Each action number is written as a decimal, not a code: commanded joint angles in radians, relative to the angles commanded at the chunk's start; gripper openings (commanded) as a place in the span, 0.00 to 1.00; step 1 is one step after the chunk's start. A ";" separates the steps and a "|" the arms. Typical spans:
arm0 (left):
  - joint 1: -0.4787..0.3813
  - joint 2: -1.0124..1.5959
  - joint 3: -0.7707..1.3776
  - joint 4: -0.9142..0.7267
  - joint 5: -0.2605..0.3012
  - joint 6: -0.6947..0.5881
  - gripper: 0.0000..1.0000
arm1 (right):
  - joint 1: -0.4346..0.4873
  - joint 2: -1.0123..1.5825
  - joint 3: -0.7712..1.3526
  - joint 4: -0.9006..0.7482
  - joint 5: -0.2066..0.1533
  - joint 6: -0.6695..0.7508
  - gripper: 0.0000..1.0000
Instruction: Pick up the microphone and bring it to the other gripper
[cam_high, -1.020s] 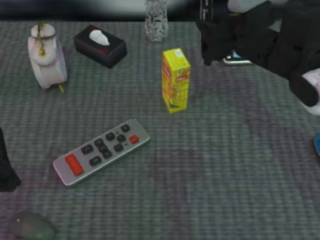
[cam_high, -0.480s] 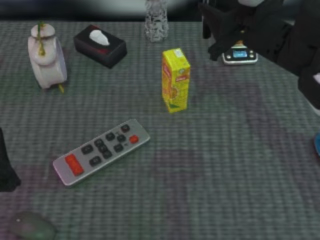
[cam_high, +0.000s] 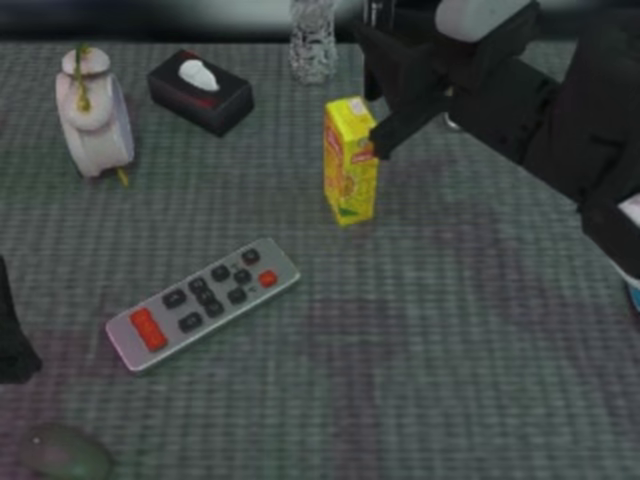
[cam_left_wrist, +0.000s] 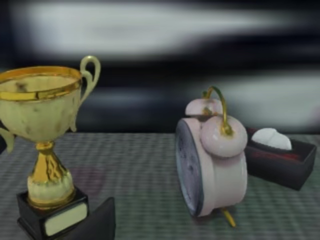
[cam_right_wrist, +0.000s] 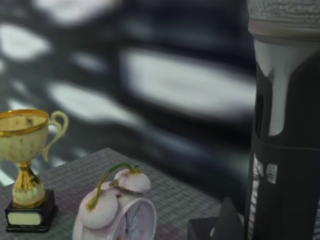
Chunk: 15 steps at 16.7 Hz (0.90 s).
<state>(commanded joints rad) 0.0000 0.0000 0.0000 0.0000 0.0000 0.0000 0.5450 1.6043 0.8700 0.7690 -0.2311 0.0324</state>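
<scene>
Carrying the microphone (cam_right_wrist: 282, 125) clamped upright, the right gripper (cam_high: 385, 95) passes just beside the yellow carton (cam_high: 351, 160); contact could topple it. Left gripper fingers: cannot tell.

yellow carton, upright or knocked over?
Upright. The tall yellow juice carton stands on its base on the grey table; the right gripper's black fingers are beside its top.

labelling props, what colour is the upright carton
Yellow carton, with orange print; clearest in the top view.
</scene>
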 joint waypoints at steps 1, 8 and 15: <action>0.000 0.000 0.000 0.000 0.000 0.000 1.00 | 0.030 -0.031 -0.018 -0.007 0.028 0.002 0.00; 0.000 0.000 0.000 0.000 0.000 0.000 1.00 | 0.078 -0.080 -0.044 -0.015 0.072 0.007 0.00; -0.001 0.002 0.001 0.001 0.001 0.000 1.00 | 0.081 -0.083 -0.047 -0.016 0.075 0.005 0.00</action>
<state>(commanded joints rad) -0.0009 0.0017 0.0014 0.0006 0.0013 0.0001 0.6263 1.5216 0.8227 0.7525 -0.1558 0.0376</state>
